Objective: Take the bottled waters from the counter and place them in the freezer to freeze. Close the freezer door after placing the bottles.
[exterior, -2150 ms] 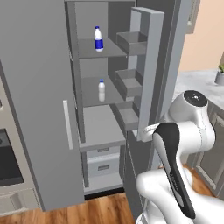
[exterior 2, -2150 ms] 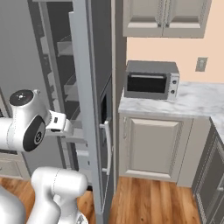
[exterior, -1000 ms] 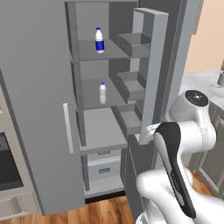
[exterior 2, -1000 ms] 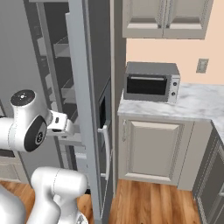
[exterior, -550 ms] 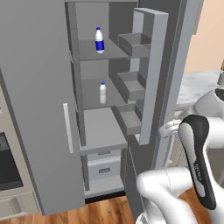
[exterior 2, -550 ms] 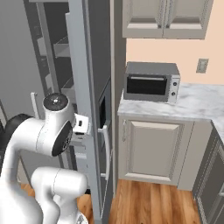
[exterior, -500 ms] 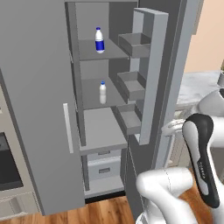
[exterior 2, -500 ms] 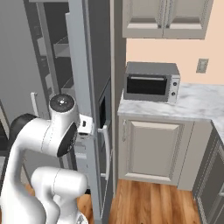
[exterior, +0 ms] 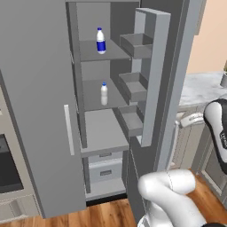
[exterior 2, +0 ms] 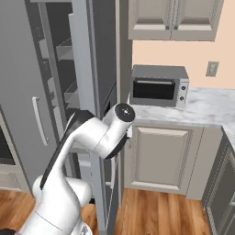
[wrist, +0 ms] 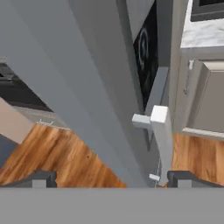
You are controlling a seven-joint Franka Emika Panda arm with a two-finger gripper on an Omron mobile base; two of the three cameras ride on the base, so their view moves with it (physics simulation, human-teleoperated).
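Standing spread wide with nothing between them, the fingers [wrist: 111, 177] looked along the outer face of the open freezer door [wrist: 83, 87], whose pale bar handle [wrist: 162, 140] rose just ahead of the right fingertip. The hand sat behind that door, on its outer side, near the bench [exterior 2: 193, 108] edge and the beige cabinets below it.

In the left base view the door [exterior: 153, 71] stood swung well out, its 3 bins facing the shelves. The 2 bottled waters were already inside the freezer [exterior: 95, 128]: the blue-banded bottle [exterior: 101, 41] upright on the upper shelf, the plainer bottle [exterior: 104, 94] upright on the shelf below, well apart from each other. A grey toaster oven [exterior 2: 158, 86] sat on the marble top, with no bottle visible near it.

By my reading, the loading was finished and only the closing step remained. The next move seemingly called for bringing the hand against the door's outer face or handle and pushing it round toward the shelves until it shut, taking care that the arm's elbow cleared the plain neighbouring door.
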